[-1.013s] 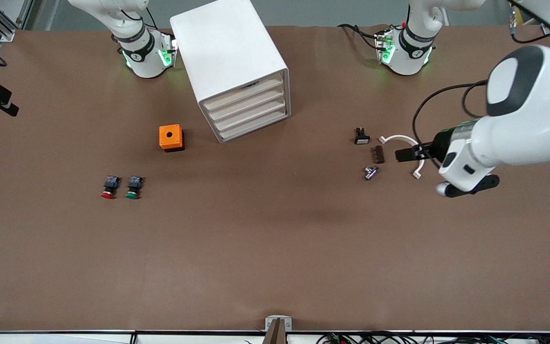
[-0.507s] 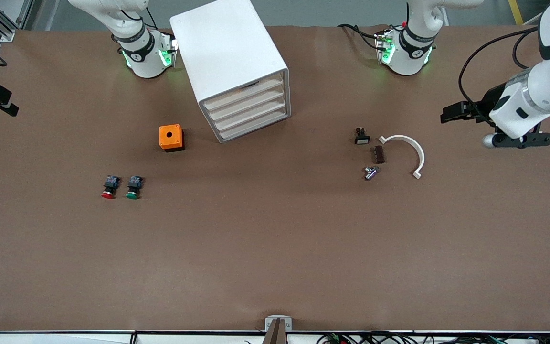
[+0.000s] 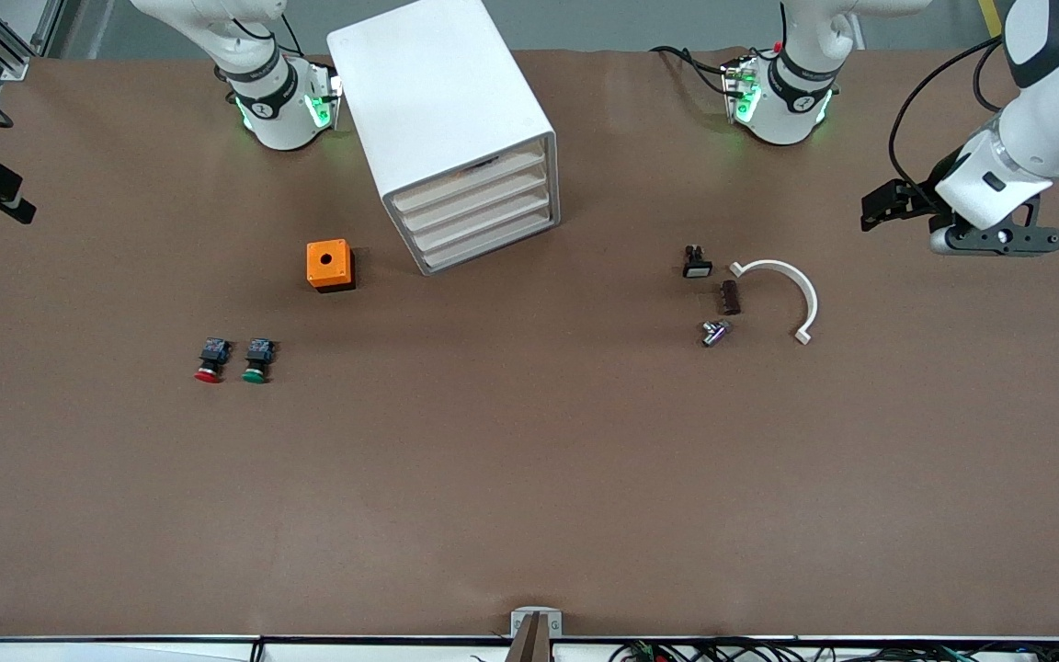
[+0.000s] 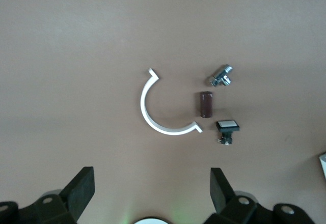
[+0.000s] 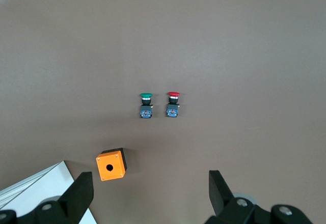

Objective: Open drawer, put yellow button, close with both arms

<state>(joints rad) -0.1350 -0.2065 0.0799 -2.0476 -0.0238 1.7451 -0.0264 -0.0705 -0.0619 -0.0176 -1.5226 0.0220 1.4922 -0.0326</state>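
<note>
Front view, from the right arm's end of the table [image 3: 529, 478] to the left arm's end.

(a) Red-capped button [image 3: 209, 360] and green-capped button [image 3: 256, 360], lying just beside each other with caps toward the front camera. The red one is closer to the right arm's end.

(b) Orange box [image 3: 329, 265] with a round hole in its top face. It is farther from the front camera than the two buttons and near the cabinet.

(c) White cabinet [image 3: 442, 110], standing between the two arm bases and turned at an angle. The drawer [image 3: 470, 181] is the uppermost of four and sits pushed in, level with the three beneath it. The yellow button shows in no view.

(d) A group of small parts:
- a square white-capped pushbutton [image 3: 697, 263];
- a brown cylinder [image 3: 729, 297];
- a metal fitting [image 3: 714, 332], nearest the front camera;
- a white half-ring [image 3: 782, 285], curving beside the other three on the side toward the left arm's end.

None of the four touches another.

(e) Left gripper [image 3: 888, 204], raised over bare table toward the left arm's end, well apart from the half-ring.

Right wrist view: the right gripper [image 5: 150, 198] just shows at the edge of the front view. It hangs high over the table, looking down on the orange box, the two buttons and a corner of the cabinet. Its fingers [image 5: 81, 193] are spread wide and hold nothing.

Left wrist view: the left gripper's fingers [image 4: 219, 188] are likewise spread wide and empty, with the four small parts on the table below.
</note>
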